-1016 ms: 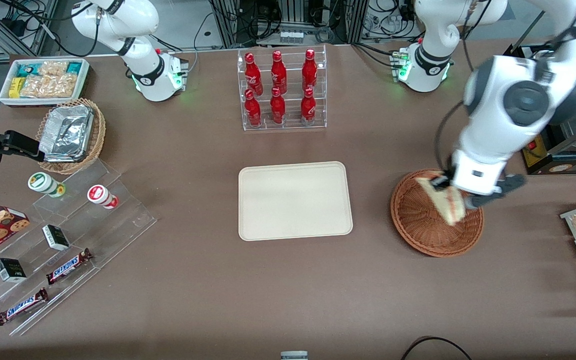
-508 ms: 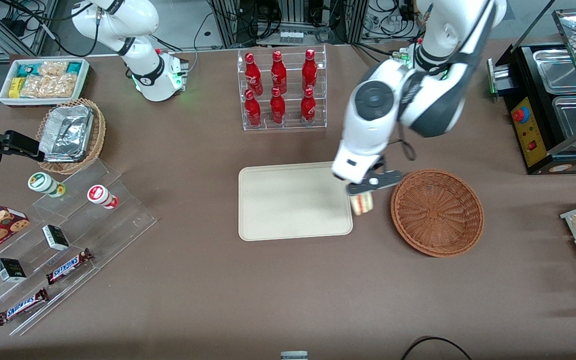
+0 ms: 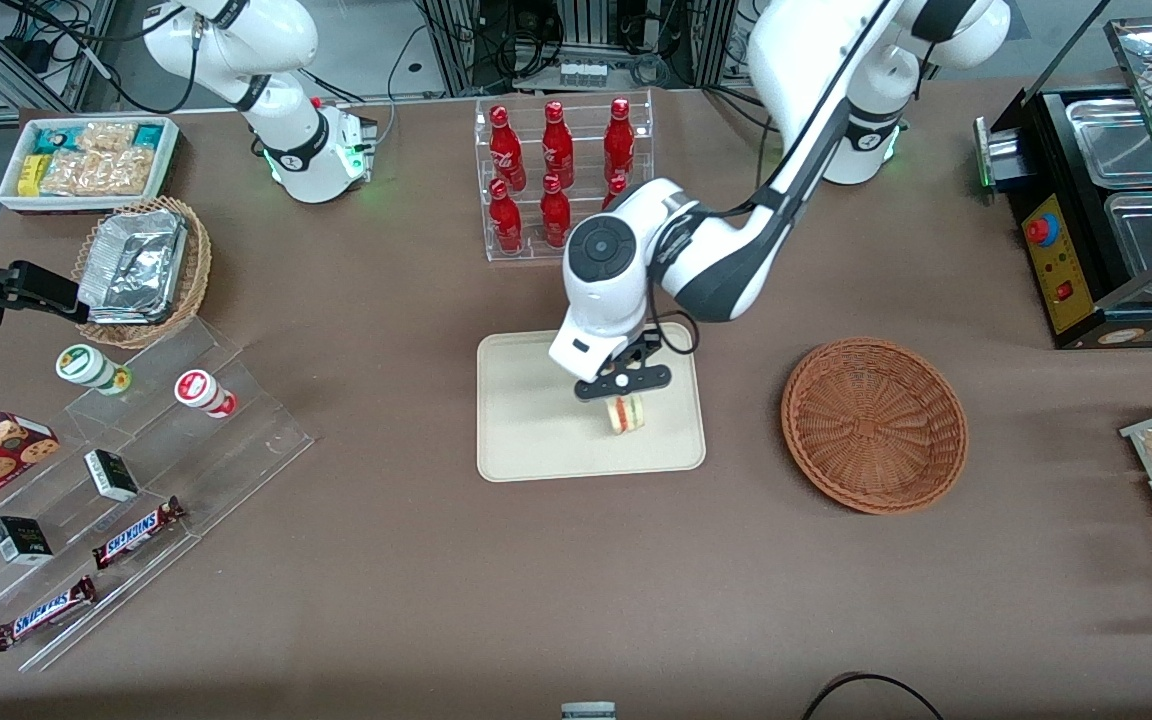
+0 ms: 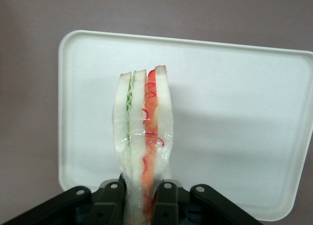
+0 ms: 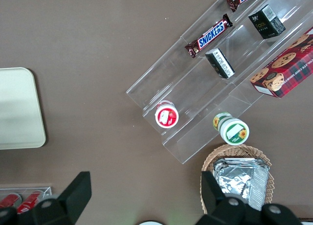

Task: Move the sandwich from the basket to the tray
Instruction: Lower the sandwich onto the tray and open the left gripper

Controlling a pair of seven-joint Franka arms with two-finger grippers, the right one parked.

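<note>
Clamping sandwich (image 4: 143, 146) | tool (image 3: 624, 389) closed | above tray (image 3: 526, 420)

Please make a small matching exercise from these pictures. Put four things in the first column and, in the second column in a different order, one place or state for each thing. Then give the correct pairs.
Things:
1. sandwich
2. basket
3. tray
4. gripper

Places or states:
A. holds nothing, stands on the table toward the working arm's end
B. shut on the sandwich, over the tray
C. lies flat on the table below the gripper
D. held upright between two fingers, wrapped in clear film

Pairs: 1-D, 2-A, 3-C, 4-B
</note>
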